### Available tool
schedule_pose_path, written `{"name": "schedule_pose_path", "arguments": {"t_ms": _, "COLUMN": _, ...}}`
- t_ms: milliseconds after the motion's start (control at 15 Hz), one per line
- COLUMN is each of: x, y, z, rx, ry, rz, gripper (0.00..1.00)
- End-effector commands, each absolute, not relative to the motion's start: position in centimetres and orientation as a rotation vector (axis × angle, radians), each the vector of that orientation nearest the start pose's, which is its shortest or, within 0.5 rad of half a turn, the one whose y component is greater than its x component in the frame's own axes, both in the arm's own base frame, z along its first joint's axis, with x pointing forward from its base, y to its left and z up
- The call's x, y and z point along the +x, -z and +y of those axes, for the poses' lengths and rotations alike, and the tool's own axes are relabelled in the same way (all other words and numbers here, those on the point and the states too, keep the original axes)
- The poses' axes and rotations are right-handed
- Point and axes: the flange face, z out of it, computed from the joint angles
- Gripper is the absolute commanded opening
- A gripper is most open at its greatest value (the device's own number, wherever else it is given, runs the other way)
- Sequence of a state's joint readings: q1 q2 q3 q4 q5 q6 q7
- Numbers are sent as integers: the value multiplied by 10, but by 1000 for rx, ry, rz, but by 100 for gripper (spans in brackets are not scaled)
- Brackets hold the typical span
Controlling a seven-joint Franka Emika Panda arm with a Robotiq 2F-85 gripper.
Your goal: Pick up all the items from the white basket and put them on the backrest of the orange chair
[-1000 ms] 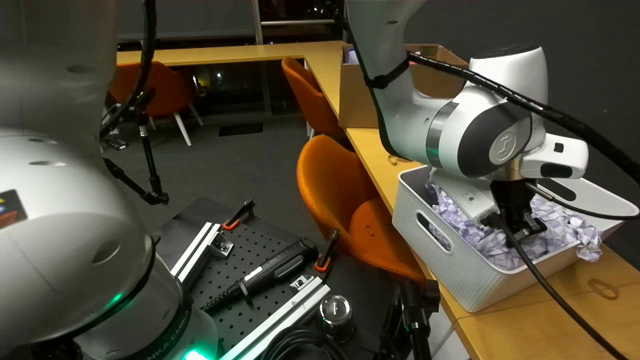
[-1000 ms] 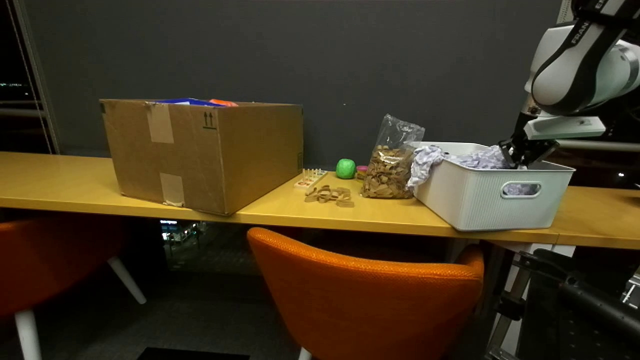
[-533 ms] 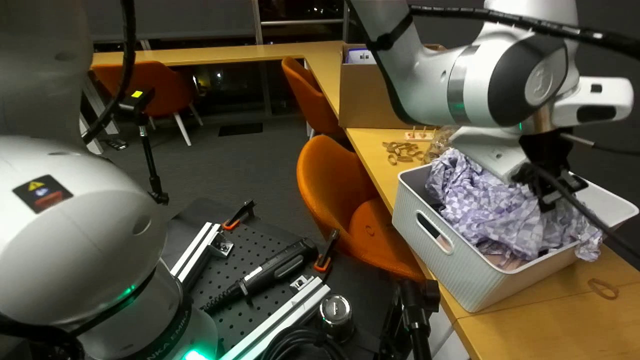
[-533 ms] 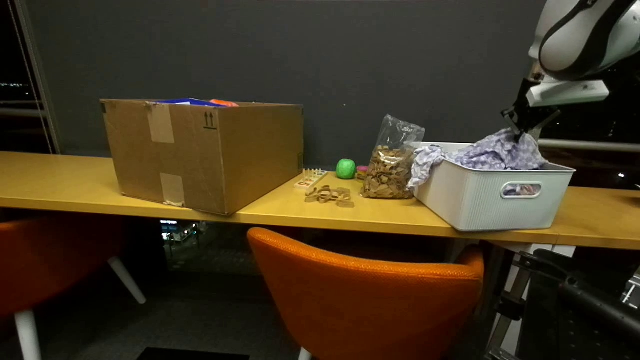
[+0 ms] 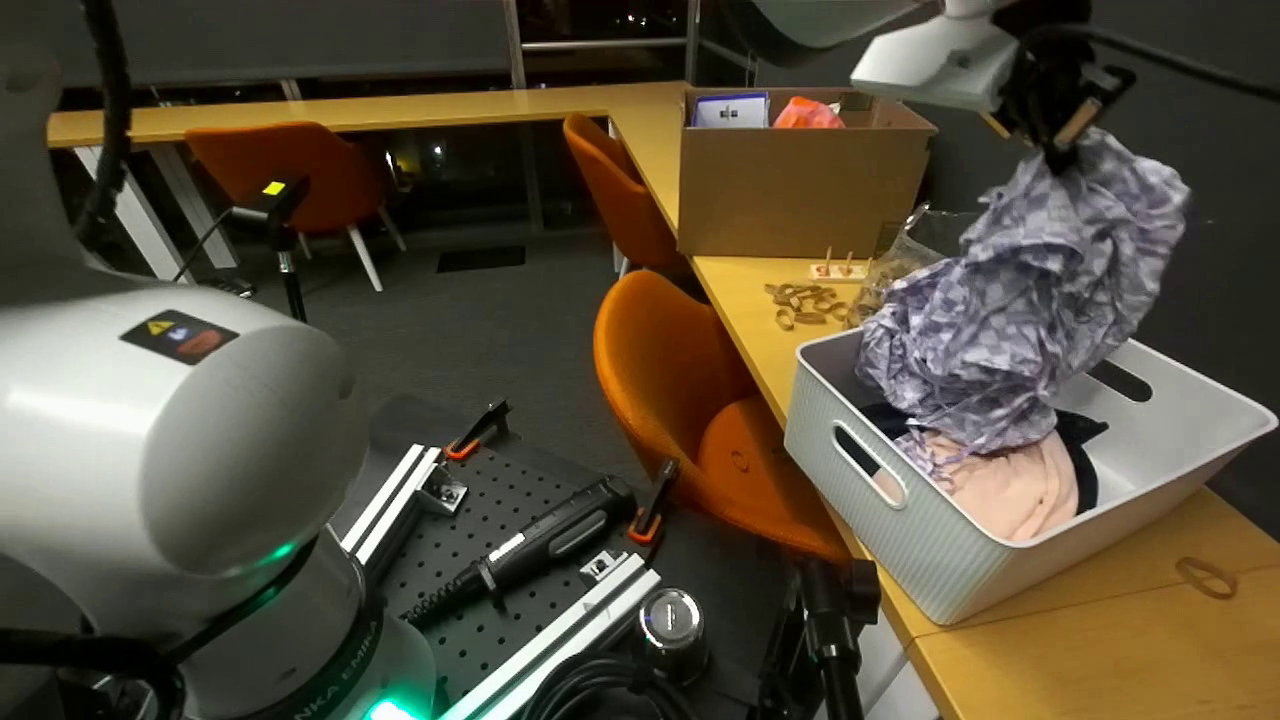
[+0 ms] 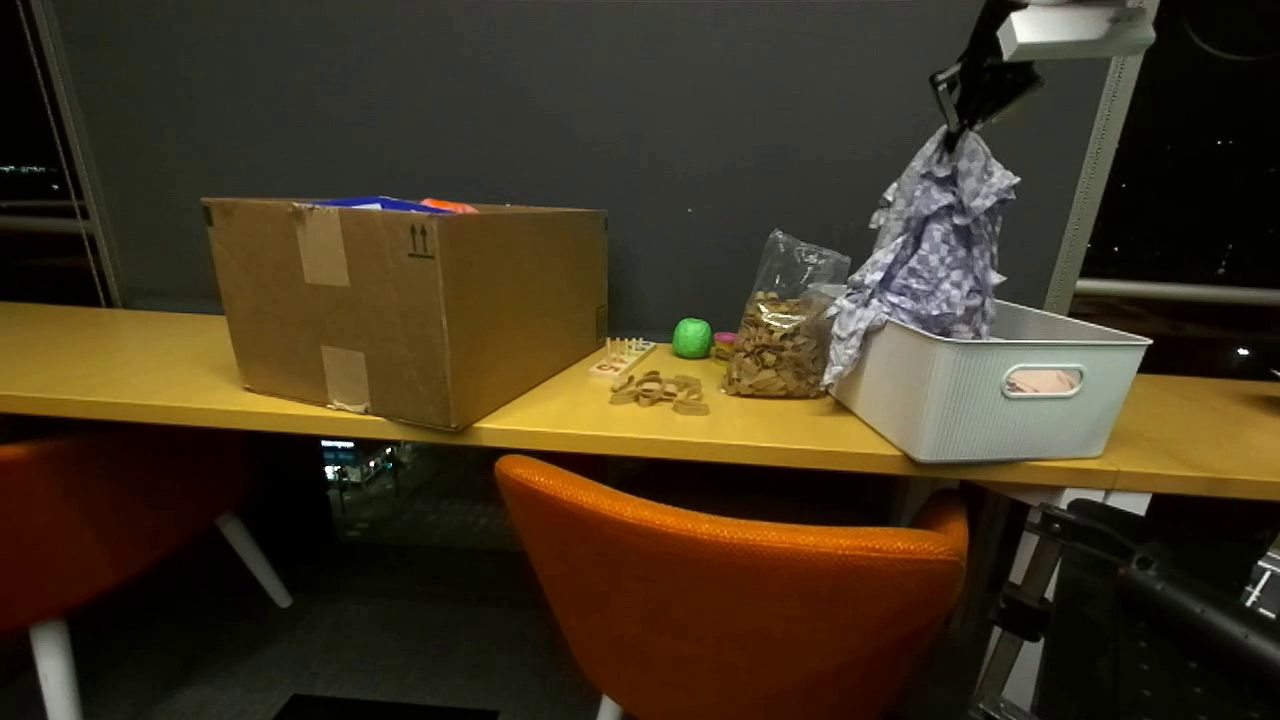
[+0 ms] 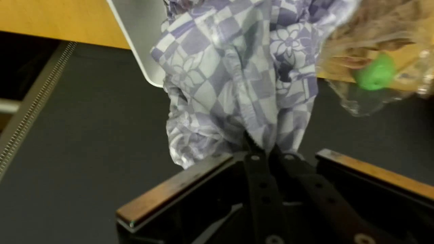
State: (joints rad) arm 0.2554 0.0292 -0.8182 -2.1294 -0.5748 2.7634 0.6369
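dark ring (image 5: 340,670) around the base (image 5: 398,655) of the white arm (image 5: 150,430), in an exterior view, lower left of the frame: capitals ending in "nka emika". sticker (image 5: 180,336) on the same arm, left side of the frame: a yellow warning triangle, a violet-blue spot and a red patch. cardboard box (image 6: 520,300), in an exterior view, left of the frame: two upward arrows over a bar, near the upper right corner of its front face. peg board (image 6: 610,367), on the desk (image 6: 130,360), centre of the frame: red marks, too small to read.
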Motion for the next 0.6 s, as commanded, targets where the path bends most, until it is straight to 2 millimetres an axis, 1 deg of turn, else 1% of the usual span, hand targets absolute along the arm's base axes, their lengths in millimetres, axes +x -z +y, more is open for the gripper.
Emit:
{"name": "schedule_pose_path", "arguments": {"t_ms": 0, "x": 518, "y": -510, "z": -210, "rx": -3112, "ry": 1136, "rz": 858, "gripper": 1}}
{"name": "schedule_pose_path", "arguments": {"t_ms": 200, "x": 524, "y": -535, "z": -125, "rx": -3082, "ry": 1103, "rz": 600, "gripper": 1}}
{"name": "schedule_pose_path", "arguments": {"t_ms": 333, "x": 525, "y": -545, "z": -61, "rx": -3082, "ry": 1047, "rz": 433, "gripper": 1}}
{"name": "schedule_pose_path", "arguments": {"t_ms": 533, "x": 517, "y": -553, "z": 40, "rx": -3011, "ry": 929, "rz": 219, "gripper": 1}}
